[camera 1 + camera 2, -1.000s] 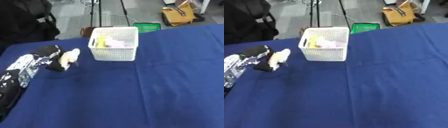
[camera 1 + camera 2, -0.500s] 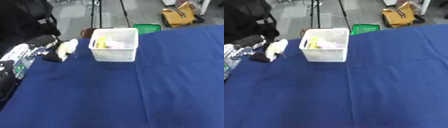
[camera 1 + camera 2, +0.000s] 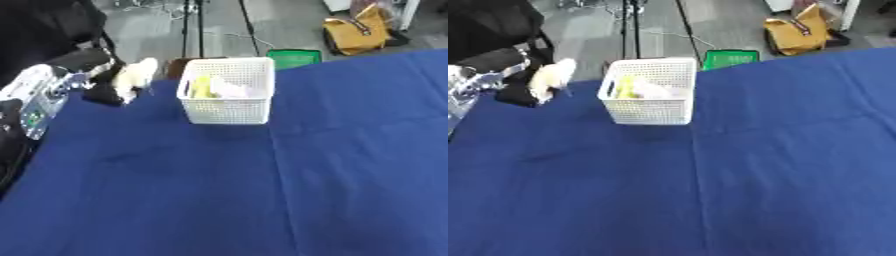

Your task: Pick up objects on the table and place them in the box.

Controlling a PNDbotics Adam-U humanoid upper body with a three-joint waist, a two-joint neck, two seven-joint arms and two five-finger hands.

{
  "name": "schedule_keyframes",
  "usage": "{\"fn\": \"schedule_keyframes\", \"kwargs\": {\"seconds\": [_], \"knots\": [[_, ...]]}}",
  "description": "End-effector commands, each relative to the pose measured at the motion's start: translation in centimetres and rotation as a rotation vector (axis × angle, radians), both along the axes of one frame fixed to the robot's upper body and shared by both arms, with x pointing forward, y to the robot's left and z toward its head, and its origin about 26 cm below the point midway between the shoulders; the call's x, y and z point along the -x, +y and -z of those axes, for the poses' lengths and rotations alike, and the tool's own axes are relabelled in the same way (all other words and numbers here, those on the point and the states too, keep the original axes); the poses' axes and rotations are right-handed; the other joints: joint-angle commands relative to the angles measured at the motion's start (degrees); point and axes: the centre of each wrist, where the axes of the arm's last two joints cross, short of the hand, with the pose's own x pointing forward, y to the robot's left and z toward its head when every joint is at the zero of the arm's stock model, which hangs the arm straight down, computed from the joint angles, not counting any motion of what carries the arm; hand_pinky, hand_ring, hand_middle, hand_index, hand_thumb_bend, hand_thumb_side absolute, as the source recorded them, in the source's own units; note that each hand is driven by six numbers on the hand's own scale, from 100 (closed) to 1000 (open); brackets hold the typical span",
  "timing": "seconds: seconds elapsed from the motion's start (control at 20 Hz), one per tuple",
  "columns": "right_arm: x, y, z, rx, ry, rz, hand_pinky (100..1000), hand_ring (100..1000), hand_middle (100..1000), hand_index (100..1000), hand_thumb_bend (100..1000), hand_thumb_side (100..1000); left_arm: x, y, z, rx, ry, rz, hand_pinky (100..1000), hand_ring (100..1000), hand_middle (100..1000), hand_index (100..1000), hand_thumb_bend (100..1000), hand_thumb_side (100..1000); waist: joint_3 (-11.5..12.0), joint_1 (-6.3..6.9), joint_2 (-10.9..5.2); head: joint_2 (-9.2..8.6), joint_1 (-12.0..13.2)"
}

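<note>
My left hand (image 3: pixel 103 82) is raised above the blue table's (image 3: pixel 262 190) far left part, its fingers curled round a cream-white soft object (image 3: pixel 136 76). It hovers just left of the white mesh box (image 3: pixel 227 97), at about rim height. Inside the box lie a yellow item (image 3: pixel 200 88) and a pale pinkish item (image 3: pixel 229 90). My left forearm (image 3: pixel 39 95), silver and black, comes in from the left edge. My right hand shows in neither view.
Beyond the table's far edge the floor holds a green crate (image 3: pixel 294 57), a yellow-brown bag (image 3: pixel 356 33) and tripod legs (image 3: pixel 194 22). A black shape (image 3: pixel 44 27) fills the upper left corner.
My left hand has lifted the cream object off the table and raised it almost straight up, no closer to the box's left wall. The camera has not shifted.
</note>
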Motion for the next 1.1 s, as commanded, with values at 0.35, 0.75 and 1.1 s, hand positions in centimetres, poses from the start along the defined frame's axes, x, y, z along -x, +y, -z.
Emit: {"fn": "schedule_keyframes", "kwargs": {"seconds": [0.35,0.75,1.1], "knots": [[0.3,-0.1,-1.1,0.027,-0.087,-0.023,729,715,600,731,100,826,0.0,-1.0,-4.1,0.022,-0.101,0.0,653,518,460,614,201,656,-1.3,0.46,-1.55,-0.07,1.4],[0.1,0.4,-2.0,0.035,-0.119,-0.058,730,715,600,731,100,826,-0.8,-3.0,-5.8,0.079,-0.186,-0.005,655,501,443,603,194,664,-4.6,1.82,-0.06,-1.58,3.6],[-0.1,1.0,-2.8,0.041,-0.151,-0.089,730,715,599,730,100,825,-1.4,-4.5,-6.4,0.059,-0.286,-0.029,649,514,448,610,197,673,-7.0,2.77,1.29,-3.36,5.2]]}}
